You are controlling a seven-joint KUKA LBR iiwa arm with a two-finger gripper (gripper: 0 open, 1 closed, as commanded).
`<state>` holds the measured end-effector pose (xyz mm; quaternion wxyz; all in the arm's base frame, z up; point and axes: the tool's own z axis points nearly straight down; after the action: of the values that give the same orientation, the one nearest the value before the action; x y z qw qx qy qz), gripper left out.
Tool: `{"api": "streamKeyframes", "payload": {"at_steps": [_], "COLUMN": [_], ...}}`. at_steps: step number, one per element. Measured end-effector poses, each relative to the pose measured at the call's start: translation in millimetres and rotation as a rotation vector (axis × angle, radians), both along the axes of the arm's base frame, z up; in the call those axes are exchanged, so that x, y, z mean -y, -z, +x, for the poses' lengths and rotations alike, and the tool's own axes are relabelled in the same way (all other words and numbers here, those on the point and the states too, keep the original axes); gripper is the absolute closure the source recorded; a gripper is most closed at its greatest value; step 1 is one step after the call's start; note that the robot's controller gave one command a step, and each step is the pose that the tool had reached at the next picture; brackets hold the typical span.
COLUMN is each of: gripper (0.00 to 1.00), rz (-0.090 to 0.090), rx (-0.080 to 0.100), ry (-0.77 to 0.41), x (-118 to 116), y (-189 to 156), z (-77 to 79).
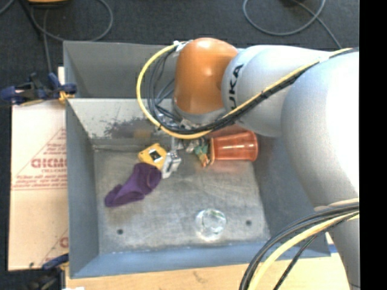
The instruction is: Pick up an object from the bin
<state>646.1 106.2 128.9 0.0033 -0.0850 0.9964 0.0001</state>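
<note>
The pick is judged to be at an early stage: nothing is seen lifted clear of the bin [80, 180], and every loose thing lies on its floor. The hand [170, 164] is seen low, at about twelve o'clock from the floor's centre, under the arm's orange wrist cover. Whether it is spread or pressed together cannot be told. Just beside it, at its nine o'clock, lies a small yellow block [151, 155] with a dark square on its top face. At the hand's seven o'clock the upper end of a crumpled purple cloth [134, 186] is reached. Which of the two is touched cannot be made out, and either may be the thing to be taken.

An orange tumbler [234, 147] lies on its side at the hand's three o'clock. A small green-and-orange piece [201, 153] lies between the two. A clear round thing [210, 222] rests well apart at five o'clock. Grasping and lifting are judged to remain.

On the arm [290, 95] the word "KUKA" is read.
</note>
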Motion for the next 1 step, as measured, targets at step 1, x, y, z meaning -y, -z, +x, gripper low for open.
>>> {"api": "streamKeyframes", "payload": {"at_steps": [1], "gripper": [0.0], "rz": [-0.003], "rx": [0.007], "ry": [-0.093], "x": [-16.3], "y": [16.9], "z": [-7.9]}}
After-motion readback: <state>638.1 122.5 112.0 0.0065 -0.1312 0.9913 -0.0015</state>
